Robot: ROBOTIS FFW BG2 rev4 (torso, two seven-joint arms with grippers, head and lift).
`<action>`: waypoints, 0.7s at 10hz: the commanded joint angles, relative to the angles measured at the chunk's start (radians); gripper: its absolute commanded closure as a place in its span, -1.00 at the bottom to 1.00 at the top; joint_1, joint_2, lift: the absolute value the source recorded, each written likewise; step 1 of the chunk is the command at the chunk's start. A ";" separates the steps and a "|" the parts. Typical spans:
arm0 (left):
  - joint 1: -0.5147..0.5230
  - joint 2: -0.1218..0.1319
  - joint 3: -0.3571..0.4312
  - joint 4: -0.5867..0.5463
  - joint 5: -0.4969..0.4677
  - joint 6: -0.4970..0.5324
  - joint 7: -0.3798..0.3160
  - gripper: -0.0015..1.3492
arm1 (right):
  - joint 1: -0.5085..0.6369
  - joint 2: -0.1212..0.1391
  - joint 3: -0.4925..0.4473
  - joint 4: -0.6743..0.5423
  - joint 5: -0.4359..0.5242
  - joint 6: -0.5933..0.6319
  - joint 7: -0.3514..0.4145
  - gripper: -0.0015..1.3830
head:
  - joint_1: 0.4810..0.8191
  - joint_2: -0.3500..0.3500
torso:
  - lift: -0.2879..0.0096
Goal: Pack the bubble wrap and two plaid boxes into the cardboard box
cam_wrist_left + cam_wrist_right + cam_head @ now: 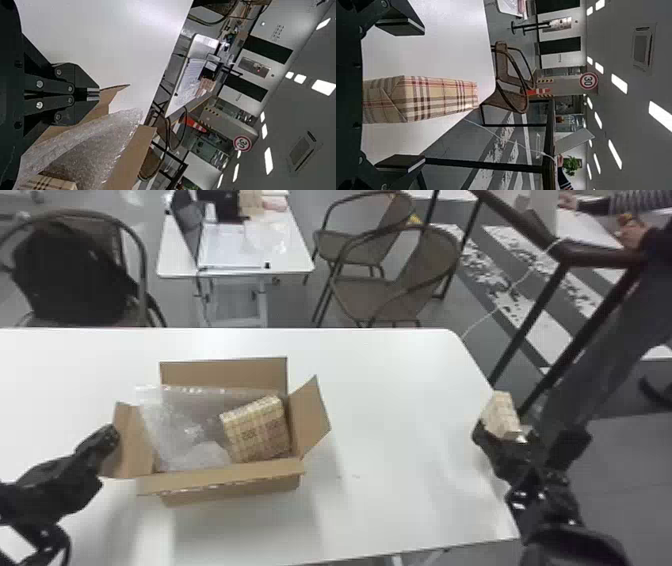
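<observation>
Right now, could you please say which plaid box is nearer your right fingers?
The plaid box by the table's right edge, between the open fingers; the other is in the cardboard box.

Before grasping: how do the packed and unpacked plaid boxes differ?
The packed plaid box tilts inside the cardboard box; the unpacked plaid box stands upright near the table's edge. Bubble wrap flanks the packed one; the open right gripper straddles the unpacked one. Both are beige plaid.

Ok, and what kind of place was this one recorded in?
Probably an indoor open workspace or lab: armchairs around a second table, a metal railing, and a round speed-limit-style sign with an orange traffic cone behind.
</observation>
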 commanded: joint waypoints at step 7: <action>0.000 -0.003 -0.002 0.004 0.000 0.000 -0.006 0.81 | -0.015 0.013 0.000 0.059 -0.011 -0.074 0.024 0.61 | 0.27 -0.46 | 0.24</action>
